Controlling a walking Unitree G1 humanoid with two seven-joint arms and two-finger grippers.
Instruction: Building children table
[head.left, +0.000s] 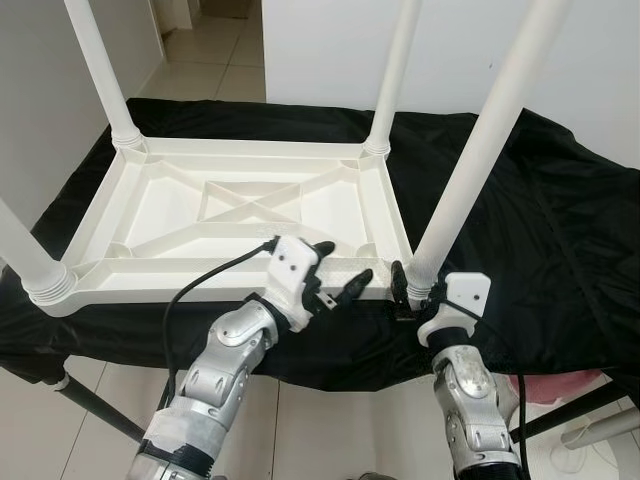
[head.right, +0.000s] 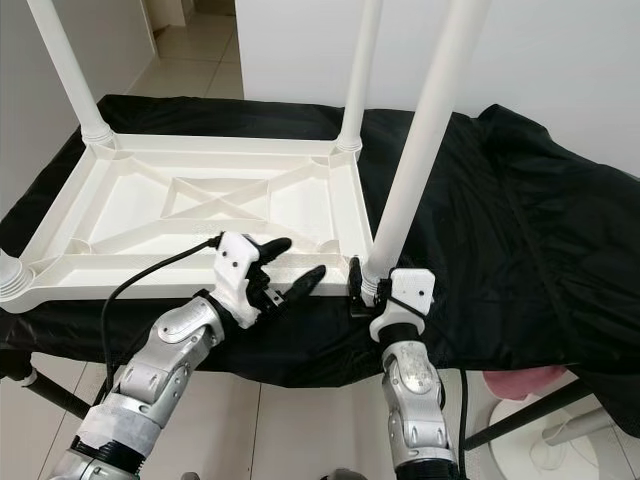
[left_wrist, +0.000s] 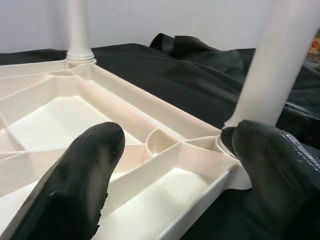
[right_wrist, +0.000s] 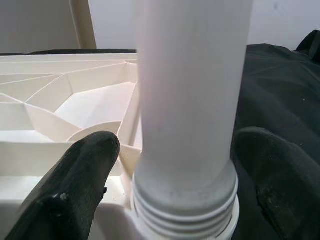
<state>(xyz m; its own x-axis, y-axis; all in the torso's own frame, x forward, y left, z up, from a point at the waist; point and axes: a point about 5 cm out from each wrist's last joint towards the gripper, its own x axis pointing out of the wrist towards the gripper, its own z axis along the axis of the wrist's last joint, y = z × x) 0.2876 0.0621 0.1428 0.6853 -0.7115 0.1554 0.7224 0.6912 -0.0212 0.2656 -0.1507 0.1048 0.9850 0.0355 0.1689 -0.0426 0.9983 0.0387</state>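
Your upturned white table top (head.left: 250, 205) lies on the black cloth (head.left: 520, 200), legs up. Right gripper (right_wrist: 170, 165) sits spread around the near-right leg (head.left: 480, 150) at its base. Left gripper (head.left: 340, 270) hovers open over the table top's near rim.

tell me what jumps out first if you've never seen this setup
A white plastic children's table lies upside down on a black cloth, its four legs pointing up. The right gripper straddles the base of the near right leg, fingers open, while the left gripper hovers open over the table's near rim.
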